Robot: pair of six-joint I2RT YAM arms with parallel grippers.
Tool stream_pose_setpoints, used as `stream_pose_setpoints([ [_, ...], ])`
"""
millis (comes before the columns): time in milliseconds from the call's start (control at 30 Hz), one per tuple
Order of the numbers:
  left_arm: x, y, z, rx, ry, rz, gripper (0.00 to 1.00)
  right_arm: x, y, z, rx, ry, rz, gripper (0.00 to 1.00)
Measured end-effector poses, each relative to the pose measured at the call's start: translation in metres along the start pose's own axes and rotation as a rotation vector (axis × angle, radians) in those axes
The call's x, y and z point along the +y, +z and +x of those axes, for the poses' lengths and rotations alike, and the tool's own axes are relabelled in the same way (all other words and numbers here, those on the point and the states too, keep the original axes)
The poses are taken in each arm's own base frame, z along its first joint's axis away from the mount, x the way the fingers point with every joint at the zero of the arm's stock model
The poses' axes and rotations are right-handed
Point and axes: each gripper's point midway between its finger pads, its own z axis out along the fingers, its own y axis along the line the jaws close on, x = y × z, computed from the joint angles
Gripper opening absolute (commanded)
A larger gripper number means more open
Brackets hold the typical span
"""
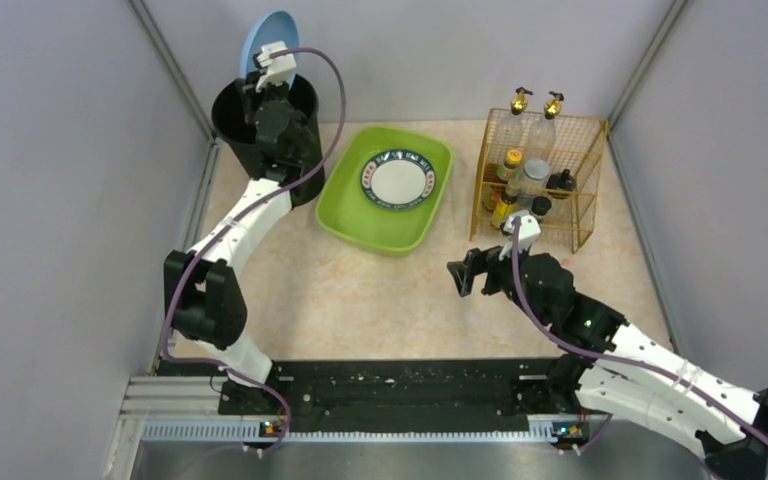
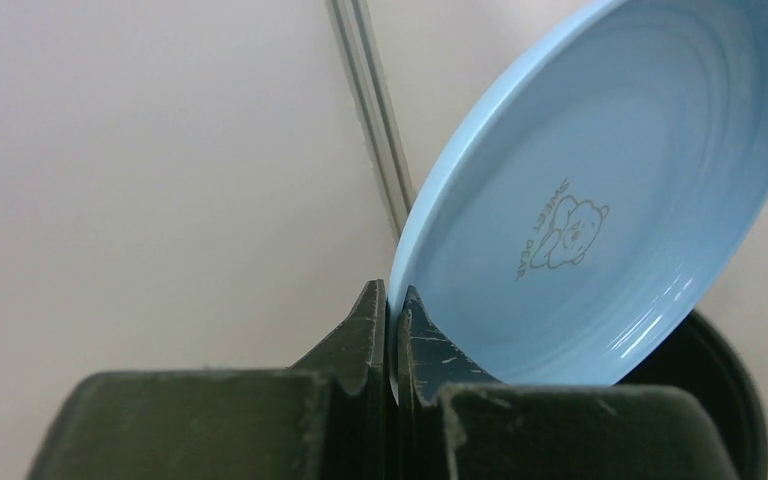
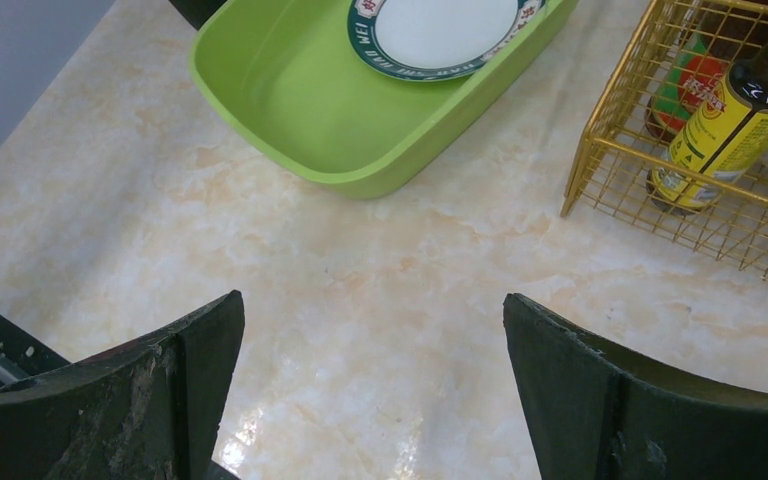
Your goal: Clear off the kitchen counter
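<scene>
Now the left jaws pinch a blue plate (image 2: pixel 600 200) marked "SWEET".

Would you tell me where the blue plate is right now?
The blue plate is at the far left of the top view, its rim pinched in the left gripper above the black bin, left of the green tray.

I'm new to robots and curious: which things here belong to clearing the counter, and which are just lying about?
Job: kitchen counter, blue plate in left gripper, black bin, green tray, patterned plate.
Lying about, probably: gold wire basket, bottles.
</scene>
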Motion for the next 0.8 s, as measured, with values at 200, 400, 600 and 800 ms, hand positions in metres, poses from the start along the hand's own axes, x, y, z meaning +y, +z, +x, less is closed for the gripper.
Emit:
stream_pose_setpoints([
  [200,0.025,-0.013,-0.053,-0.04,-0.169,0.03,0.0,-0.002,-0.002,0.002,0.007,-0.004,0.004,0.99],
  [400,0.048,-0.031,-0.098,-0.058,-0.4,0.122,0.0,-0.007,-0.008,0.002,0.007,-0.008,0.019,0.99],
  [600,0.043,-0.05,-0.116,-0.023,-0.606,0.263,0.0,-0.012,-0.016,-0.006,-0.006,-0.008,0.039,0.99],
  [800,0.008,-0.072,-0.102,0.106,-0.708,0.444,0.0,-0.014,-0.026,-0.021,-0.045,0.001,0.048,0.99],
])
